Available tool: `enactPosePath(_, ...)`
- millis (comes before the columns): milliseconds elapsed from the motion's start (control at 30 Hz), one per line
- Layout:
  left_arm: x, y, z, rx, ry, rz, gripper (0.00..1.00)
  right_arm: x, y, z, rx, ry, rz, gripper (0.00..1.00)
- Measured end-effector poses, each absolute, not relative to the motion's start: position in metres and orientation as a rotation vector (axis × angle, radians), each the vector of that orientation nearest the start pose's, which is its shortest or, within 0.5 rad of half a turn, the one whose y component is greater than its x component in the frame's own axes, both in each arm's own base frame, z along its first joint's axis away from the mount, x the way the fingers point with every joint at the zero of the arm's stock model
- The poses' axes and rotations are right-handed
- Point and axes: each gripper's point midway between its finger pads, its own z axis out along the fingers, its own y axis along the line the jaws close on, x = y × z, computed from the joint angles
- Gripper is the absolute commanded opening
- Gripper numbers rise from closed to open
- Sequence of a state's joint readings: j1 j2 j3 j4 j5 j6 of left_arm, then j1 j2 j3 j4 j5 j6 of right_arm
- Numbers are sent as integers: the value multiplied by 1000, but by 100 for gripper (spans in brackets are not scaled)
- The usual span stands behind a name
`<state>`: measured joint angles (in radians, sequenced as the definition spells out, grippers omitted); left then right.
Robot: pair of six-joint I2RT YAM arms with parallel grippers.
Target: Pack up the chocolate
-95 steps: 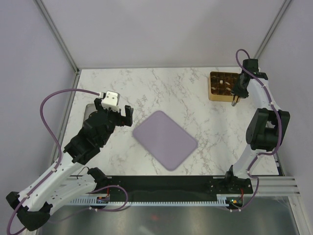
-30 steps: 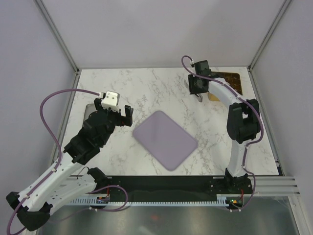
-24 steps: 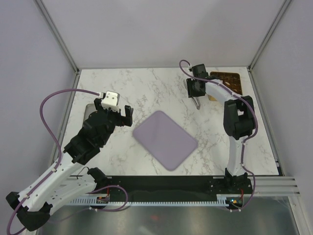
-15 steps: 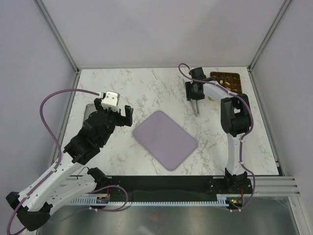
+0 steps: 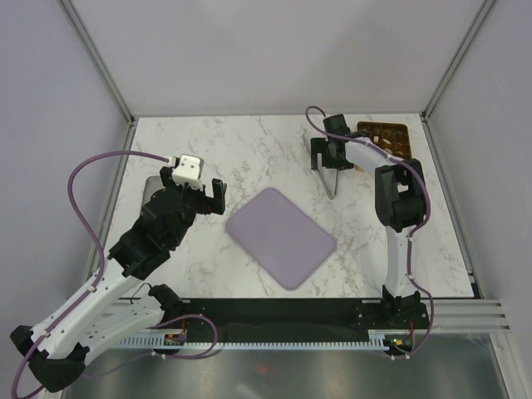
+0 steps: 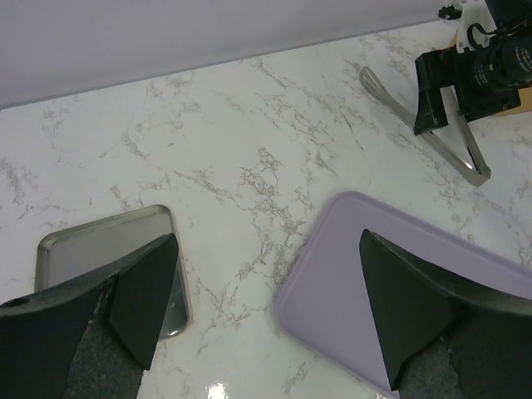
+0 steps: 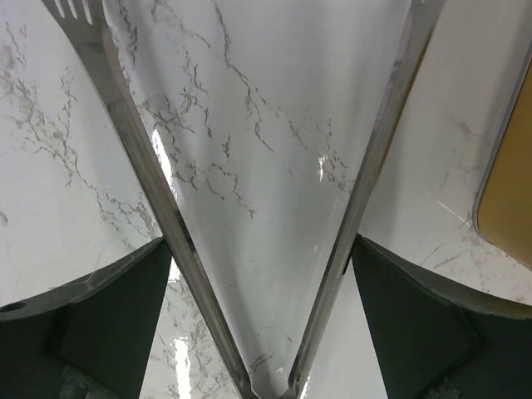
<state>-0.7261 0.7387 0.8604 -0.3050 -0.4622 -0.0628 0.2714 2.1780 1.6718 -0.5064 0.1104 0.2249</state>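
Right hand (image 5: 331, 158), fingers spread wide, is straddling the metal tongs (image 7: 141, 158) seemingly lying on the worktop (image 5: 249, 158) beneath it, and should be rising straight up, snagging neither arm.

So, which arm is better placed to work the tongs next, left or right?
Right. The right gripper straddles the tongs with open fingers, close to the gold tray. The left gripper hovers open on the other side of the lilac mat, well away from both.
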Motion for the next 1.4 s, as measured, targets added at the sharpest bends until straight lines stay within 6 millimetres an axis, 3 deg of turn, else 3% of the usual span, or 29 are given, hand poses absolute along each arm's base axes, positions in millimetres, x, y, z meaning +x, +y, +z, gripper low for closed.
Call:
enactPosePath(200,261,-131,297,241,1724,-174,98,494,128,46,38,2555,59,98)
enactPosePath(367,263,-133,293,248,1736,-167,98,480,127,90,79,2505,65,96)
enactPosePath(500,268,-137,282,266,1768,-149,98,444,136,150,69,2407,132,95)
enactPosePath(567,272,-140,274,279,1791,-136,98,415,150,178,31,2345,200,94)
enactPosePath(700,279,-146,261,308,1847,-103,98,362,179,207,-80,2264,360,93)
enactPosePath(833,291,-154,260,328,1908,-57,98,324,185,203,-142,2231,464,93)
enactPosePath(967,305,-162,263,339,1972,0,97,299,176,173,-164,2249,486,94)
enactPosePath(1067,315,-161,255,337,2033,45,95,285,173,153,-174,2264,501,93)
enactPosePath(1200,332,-138,228,296,2151,113,91,277,171,147,-179,2251,521,93)
enactPosePath(1400,360,-84,165,162,2377,198,83,278,174,176,-184,2144,571,88)
